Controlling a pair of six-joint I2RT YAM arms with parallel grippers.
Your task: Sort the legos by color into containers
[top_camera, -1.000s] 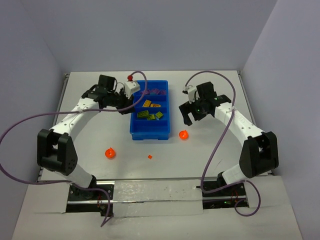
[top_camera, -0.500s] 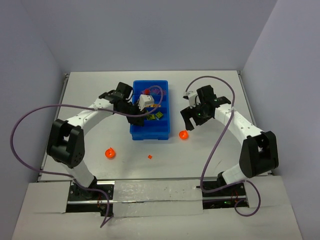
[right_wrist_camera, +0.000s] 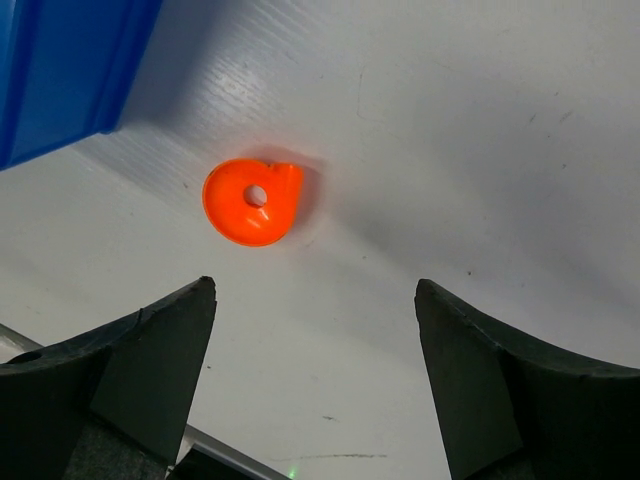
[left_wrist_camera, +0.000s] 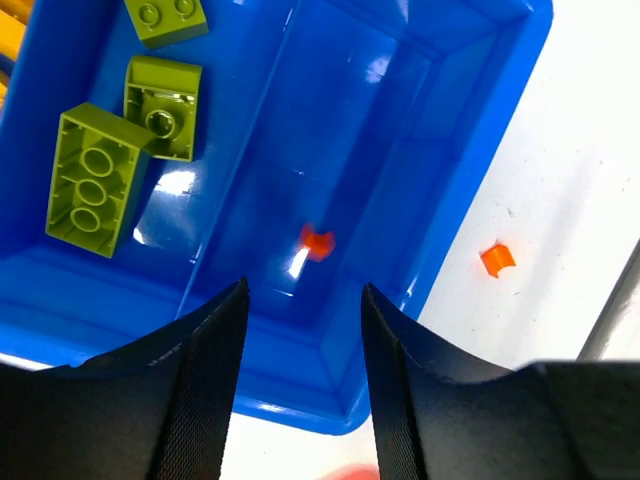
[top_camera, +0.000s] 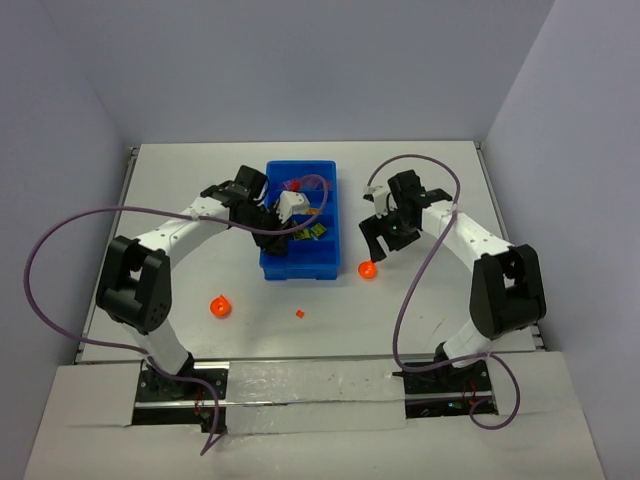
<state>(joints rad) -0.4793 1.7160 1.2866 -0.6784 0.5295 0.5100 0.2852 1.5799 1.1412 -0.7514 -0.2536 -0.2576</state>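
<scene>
Two round pieces lie out on the table. The nearer round orange lego is a glossy shallow dish with a small centre hole and one squared-off corner, just off the near right corner of the blue tray. My right gripper hangs above it with its matte black fingers spread wide, nothing between them and no contact. The second round orange lego sits well to the left, near nothing else.

My left gripper hovers over the tray's nearest compartment. Its finely textured black fingers are parted and hold nothing. Below the gap, a blurred orange spot shows on the shiny blue floor, which throws back white glare spots. The next compartment holds three lime green legos, hard and blocky, the biggest showing three round tubes.

A loose orange bit lies on the table, near the tray wall but apart from it. That surface is white and faintly ribbed. From above, the left arm covers the tray's middle, so I cannot read what lies there. Purple cables loop beside both arms.
</scene>
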